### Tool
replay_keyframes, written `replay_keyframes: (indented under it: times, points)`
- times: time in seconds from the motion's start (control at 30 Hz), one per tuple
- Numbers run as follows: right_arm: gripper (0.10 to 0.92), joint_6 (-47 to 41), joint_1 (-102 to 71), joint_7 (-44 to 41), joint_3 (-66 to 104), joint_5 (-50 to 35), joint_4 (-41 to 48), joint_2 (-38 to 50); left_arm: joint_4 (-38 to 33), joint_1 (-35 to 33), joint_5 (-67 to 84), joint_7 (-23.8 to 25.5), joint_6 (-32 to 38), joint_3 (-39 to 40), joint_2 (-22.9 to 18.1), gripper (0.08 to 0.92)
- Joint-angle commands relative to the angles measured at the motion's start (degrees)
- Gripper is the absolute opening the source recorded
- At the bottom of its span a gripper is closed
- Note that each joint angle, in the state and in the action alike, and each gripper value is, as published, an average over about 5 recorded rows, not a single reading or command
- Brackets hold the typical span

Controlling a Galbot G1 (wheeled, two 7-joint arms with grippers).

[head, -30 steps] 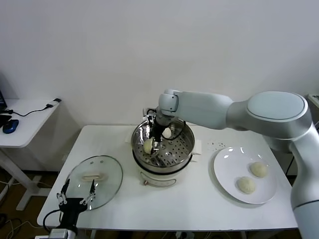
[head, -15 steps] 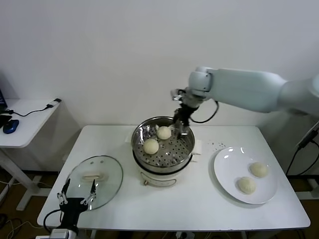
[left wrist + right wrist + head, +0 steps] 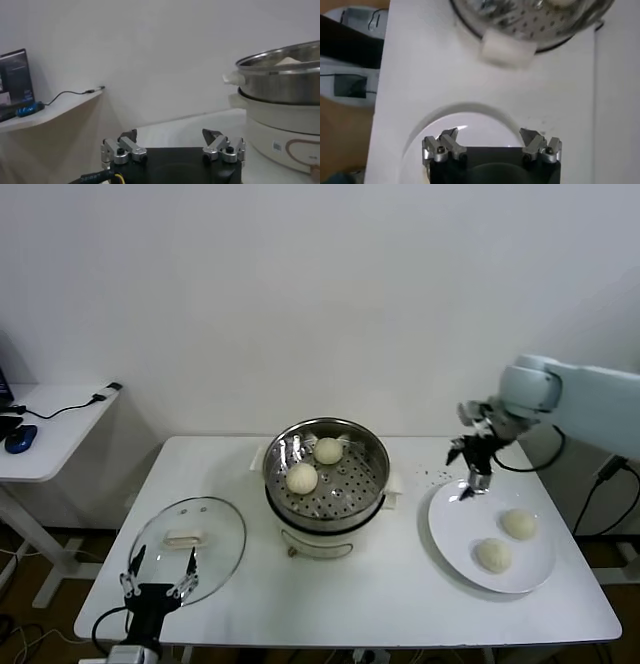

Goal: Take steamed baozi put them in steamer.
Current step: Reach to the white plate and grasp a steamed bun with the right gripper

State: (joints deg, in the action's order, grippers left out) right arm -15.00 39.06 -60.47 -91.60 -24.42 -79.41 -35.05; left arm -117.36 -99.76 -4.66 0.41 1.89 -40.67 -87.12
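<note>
The steel steamer (image 3: 326, 474) stands mid-table with two cream baozi inside, one (image 3: 302, 478) at the near left and one (image 3: 328, 450) at the back. Two more baozi (image 3: 519, 524) (image 3: 493, 556) lie on the white plate (image 3: 450, 524) at the right. My right gripper (image 3: 473, 480) is open and empty, above the plate's far-left rim; its wrist view shows the plate (image 3: 465, 122) below the jaws and the steamer's edge (image 3: 530, 20) farther off. My left gripper (image 3: 157, 577) is open and parked at the table's front-left edge; the steamer (image 3: 285, 85) shows in its wrist view.
A round glass lid (image 3: 190, 546) with a white handle lies on the table at the front left, just beyond the left gripper. A side desk (image 3: 50, 424) with a blue mouse stands at the far left. A white wall is behind the table.
My right gripper has left a baozi in the steamer, risen out and swung right to above the plate's rim. The left arm has not moved.
</note>
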Motion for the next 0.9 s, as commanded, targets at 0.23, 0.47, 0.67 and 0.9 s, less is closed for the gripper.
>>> replay_keyframes:
  times: [0.23, 0.47, 0.67, 0.9]
  points:
    - [0.823, 1.22, -22.11, -0.38, 12.07, 15.01, 2.79, 7.96, -0.65, -0.07, -0.04, 0.07, -0.79, -0.04, -0.68, 0.823]
    - [0.823, 1.26, -26.37, 0.7, 15.44, 15.88, 6.02, 5.26, -0.41, -0.49, 0.58, 0.04, -1.01, -0.22, -0.81, 0.823]
    - [0.823, 0.86, -28.58, 1.65, 17.12, 15.75, 7.47, 2.57, 0.03, -0.4, 0.63, 0.04, -1.03, -0.15, -0.9, 0.823]
    - [0.823, 0.74, -29.17, 2.27, 17.97, 16.02, 9.1, 0.73, 0.28, -0.45, 0.63, 0.04, -0.97, -0.32, -0.88, 0.823]
